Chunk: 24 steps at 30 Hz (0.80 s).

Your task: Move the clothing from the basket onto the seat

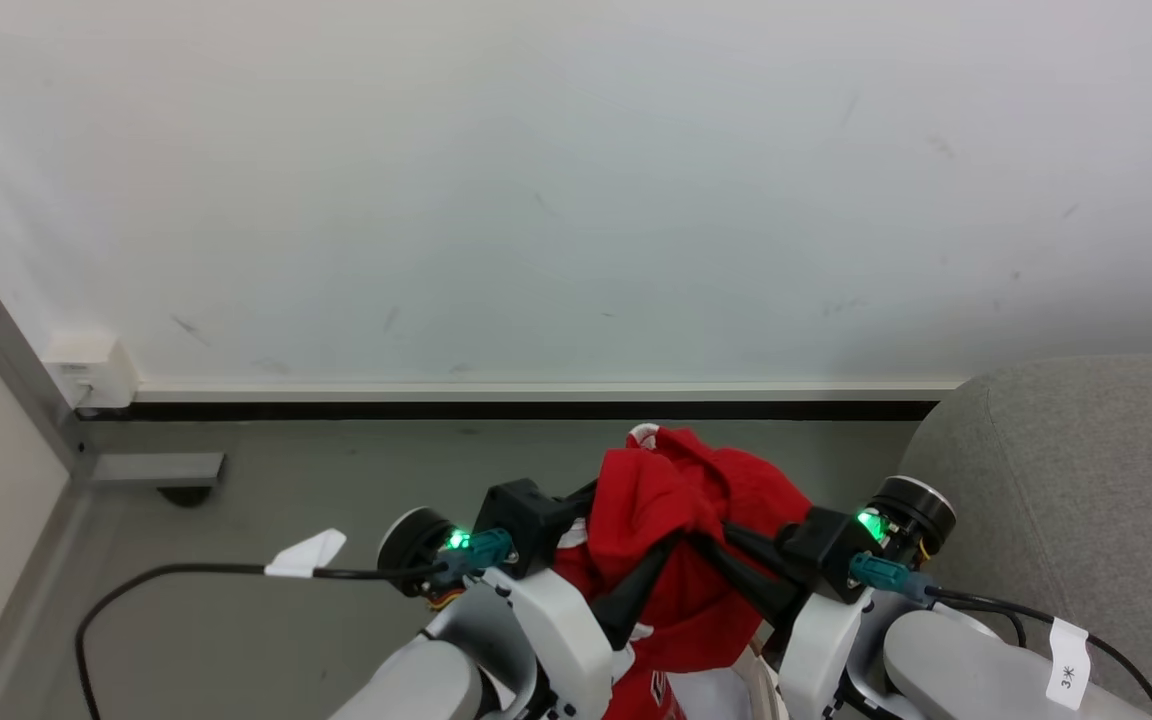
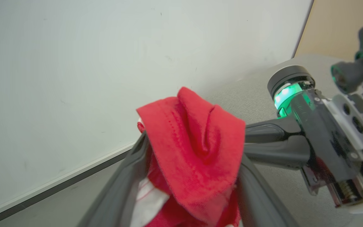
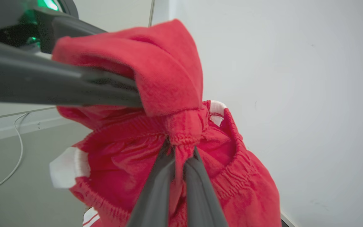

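I'm looking at a pale grey-white painted wall (image 1: 576, 180), faintly scuffed and evenly lit. My landmark is the small white plastic box (image 1: 91, 370) fixed low on it. Running right from the box is a black skirting strip (image 1: 516, 410) under a thin white ledge. Just left of the box slants a grey metal post (image 1: 6, 340). Below the box, a flat grey metal foot (image 1: 156, 468) with a dark castor (image 1: 184, 495) rests on the smooth grey floor (image 1: 236, 640).

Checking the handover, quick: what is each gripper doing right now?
Left gripper: open, bright red fabric sports clothing draped between its spread jaws.
Right gripper: shut on the same clothing.
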{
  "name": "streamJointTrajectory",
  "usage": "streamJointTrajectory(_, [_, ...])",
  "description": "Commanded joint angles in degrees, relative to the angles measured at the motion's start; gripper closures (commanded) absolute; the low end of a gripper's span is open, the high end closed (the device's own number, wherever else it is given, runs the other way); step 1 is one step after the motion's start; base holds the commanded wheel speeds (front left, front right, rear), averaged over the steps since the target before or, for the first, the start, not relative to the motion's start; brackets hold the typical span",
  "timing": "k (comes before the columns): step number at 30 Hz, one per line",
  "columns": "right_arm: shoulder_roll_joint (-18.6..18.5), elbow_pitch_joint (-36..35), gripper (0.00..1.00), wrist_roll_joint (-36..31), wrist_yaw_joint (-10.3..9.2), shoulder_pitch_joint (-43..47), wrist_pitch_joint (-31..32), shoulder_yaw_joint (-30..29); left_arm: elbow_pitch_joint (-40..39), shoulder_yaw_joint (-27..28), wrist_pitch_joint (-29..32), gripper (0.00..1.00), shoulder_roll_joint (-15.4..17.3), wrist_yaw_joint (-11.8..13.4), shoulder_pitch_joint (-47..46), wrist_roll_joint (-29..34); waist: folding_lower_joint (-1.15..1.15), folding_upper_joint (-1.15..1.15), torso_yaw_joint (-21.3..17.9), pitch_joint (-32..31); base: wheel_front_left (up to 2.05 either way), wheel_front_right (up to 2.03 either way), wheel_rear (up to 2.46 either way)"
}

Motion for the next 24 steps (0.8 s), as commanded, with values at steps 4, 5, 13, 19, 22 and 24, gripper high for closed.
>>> streamJointTrajectory(4, [-0.4,0.1,1.00,-0.6,-0.14,0.7,-0.2,-0.4,-0.1,0.1,-0.5,0.00,0.4,0.3,-0.5,0.4,0.00,0.00,0.2,0.0,0.00,0.00,0.00])
streamJointTrajectory(5, [-0.4,0.1,1.00,-0.6,-0.14,0.8,-0.2,-0.5,-0.1,0.0,-0.6,0.00,0.4,0.4,-0.5,0.3,0.00,0.00,0.2,0.0,0.00,0.00,0.00])
streamJointTrajectory(13, [-1.3,0.3,1.00,-0.6,-0.14,1.4,-0.2,-1.3,-0.4,-0.2,-0.8,0.00,0.7,0.8,-0.2,-0.1,0.00,0.00,0.4,-0.1,0.00,0.00,0.00])
streamJointTrajectory(19, [-1.7,0.3,1.00,-0.8,-0.14,1.6,-0.2,-2.0,-0.7,-0.4,-0.7,0.00,1.0,1.2,0.2,-0.3,0.00,0.00,0.4,0.0,0.00,0.00,0.00])
streamJointTrajectory(22, [-2.0,0.4,1.00,-0.9,-0.14,1.7,-0.2,-2.5,-0.7,-0.3,-0.8,0.00,1.0,1.3,0.4,-0.4,0.00,0.00,0.2,0.0,0.00,0.00,0.00])
streamJointTrajectory(24, [-2.1,0.3,1.00,-1.0,-0.14,1.8,-0.2,-2.7,-0.6,-0.4,-0.9,0.00,1.1,1.4,0.5,-0.5,0.00,0.00,-0.1,0.0,0.00,0.00,0.00])
